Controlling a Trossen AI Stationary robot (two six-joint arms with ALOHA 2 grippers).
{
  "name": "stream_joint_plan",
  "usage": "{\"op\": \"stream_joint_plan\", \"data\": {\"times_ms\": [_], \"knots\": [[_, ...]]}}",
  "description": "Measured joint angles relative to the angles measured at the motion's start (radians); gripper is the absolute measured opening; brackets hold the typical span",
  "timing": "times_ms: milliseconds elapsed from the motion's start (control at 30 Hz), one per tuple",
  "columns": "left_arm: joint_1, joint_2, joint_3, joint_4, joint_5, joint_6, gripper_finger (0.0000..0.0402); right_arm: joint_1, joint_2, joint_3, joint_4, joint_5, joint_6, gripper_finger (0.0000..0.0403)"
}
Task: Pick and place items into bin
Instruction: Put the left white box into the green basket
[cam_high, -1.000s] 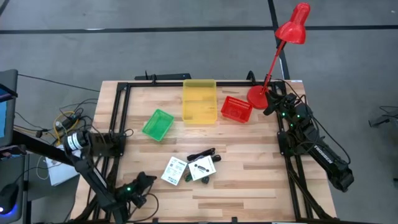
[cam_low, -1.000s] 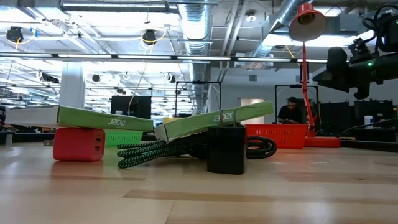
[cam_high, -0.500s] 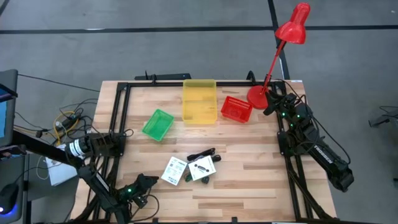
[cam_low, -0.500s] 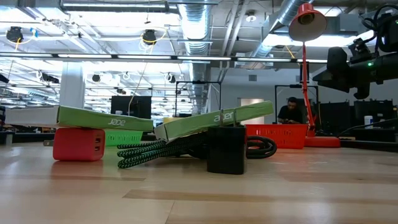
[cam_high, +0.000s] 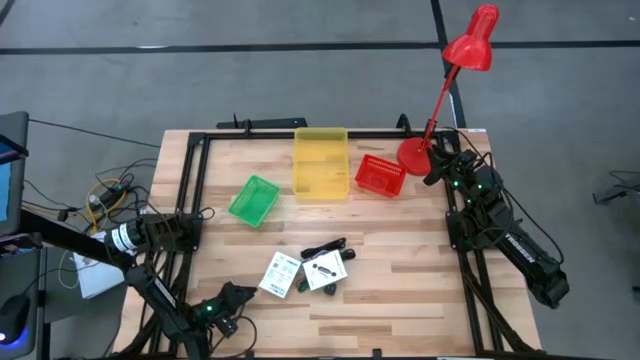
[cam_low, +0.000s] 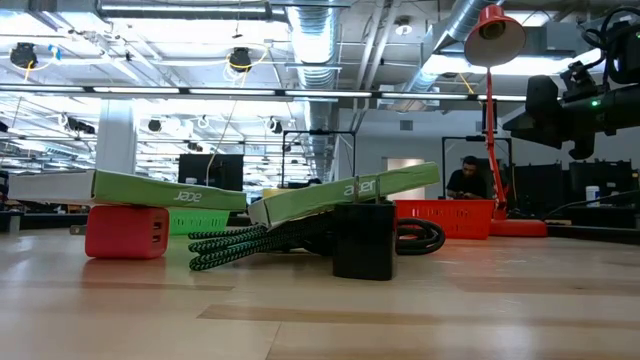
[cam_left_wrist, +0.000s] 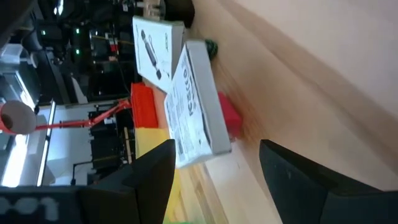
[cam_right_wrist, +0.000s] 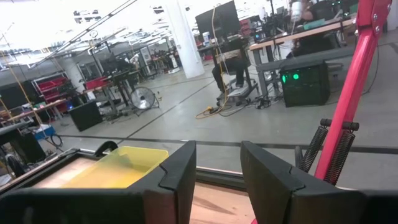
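Two flat white packets (cam_high: 282, 273) (cam_high: 325, 270) lie mid-table at the near side, with a black cable bundle (cam_high: 325, 248) just beyond them. In the low view the left packet (cam_low: 165, 188) rests on the pink cube (cam_low: 127, 231). The other packet (cam_low: 345, 195) tilts over the cable (cam_low: 250, 243) and the black cube (cam_low: 363, 241). My left gripper (cam_high: 232, 297) is open near the table's near-left corner and points at the packets (cam_left_wrist: 193, 106) from a short way off. My right gripper (cam_high: 436, 168) is open at the far right, beside the lamp base.
A green bin (cam_high: 253, 200), a yellow bin (cam_high: 321, 162) and a red basket (cam_high: 380, 176) stand in a row at the far side. A red desk lamp (cam_high: 440, 100) rises at the far right. A black frame (cam_high: 195, 190) runs around the tabletop.
My left arm has shifted slightly and its gripper has turned a little at the near-left corner. The items have stayed in place.
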Motion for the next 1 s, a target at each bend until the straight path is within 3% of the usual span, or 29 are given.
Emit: {"op": "stream_joint_plan", "data": {"times_ms": [200,1000], "knots": [[0.011,-0.001,0.0,0.073,0.0,0.082,0.0226,0.0,0.0,0.0,0.0,0.0,0.0,0.0121],[0.118,-0.003,0.001,0.11,0.042,0.159,0.0226,0.0,0.0,0.0,0.0,0.0,0.0,0.0121]]}}
